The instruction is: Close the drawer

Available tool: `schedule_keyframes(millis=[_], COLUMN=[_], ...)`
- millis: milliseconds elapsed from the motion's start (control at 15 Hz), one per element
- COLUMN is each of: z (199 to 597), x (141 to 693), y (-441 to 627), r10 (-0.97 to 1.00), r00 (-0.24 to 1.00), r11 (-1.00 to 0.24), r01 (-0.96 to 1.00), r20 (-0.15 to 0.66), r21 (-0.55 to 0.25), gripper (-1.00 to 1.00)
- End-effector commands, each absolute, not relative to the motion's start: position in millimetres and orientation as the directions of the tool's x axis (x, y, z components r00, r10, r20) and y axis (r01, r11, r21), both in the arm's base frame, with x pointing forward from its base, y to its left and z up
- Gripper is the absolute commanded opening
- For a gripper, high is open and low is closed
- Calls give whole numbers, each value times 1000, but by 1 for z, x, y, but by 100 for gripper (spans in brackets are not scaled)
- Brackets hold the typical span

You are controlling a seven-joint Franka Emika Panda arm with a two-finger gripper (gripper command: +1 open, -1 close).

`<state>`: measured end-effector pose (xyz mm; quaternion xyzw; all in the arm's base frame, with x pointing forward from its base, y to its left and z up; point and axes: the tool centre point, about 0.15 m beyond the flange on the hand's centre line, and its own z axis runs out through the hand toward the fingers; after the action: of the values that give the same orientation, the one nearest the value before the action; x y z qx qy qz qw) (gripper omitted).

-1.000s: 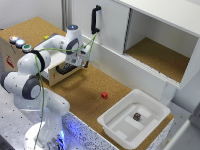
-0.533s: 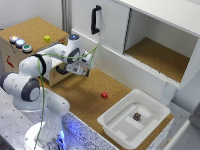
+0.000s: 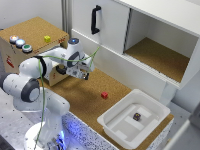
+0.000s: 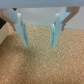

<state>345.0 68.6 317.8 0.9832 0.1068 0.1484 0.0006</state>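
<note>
exterior view: gripper [image 3: 85,73] close before the drawer [image 3: 56,75], under the cork-topped cabinet [image 3: 30,31] at the counter's far end; seemingly mid-approach, drawer front mostly hidden. next, probably a straight push inward.

wrist view: fingers [image 4: 21,31] apart, holding nothing, over bare cork; drawer edge visible at the left.

Exterior view high, oblique; wrist view close, facing cork surface [image 4: 42,62].

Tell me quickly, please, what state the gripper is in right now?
Gripper: open, fingers apart with nothing between them, over the cork surface.
</note>
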Motion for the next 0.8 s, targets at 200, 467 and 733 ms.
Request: schedule_keyframes(millis=[200, 467, 733], z=[326, 328, 326], x=[358, 360, 361], y=[109, 119, 141], r10=[155, 148, 155], r00=[978, 986, 985], r11=[-988, -988, -988], r01=[155, 145, 152], r20=[136, 75, 81], r21=[17, 51, 40], gripper=[-100, -100, -100])
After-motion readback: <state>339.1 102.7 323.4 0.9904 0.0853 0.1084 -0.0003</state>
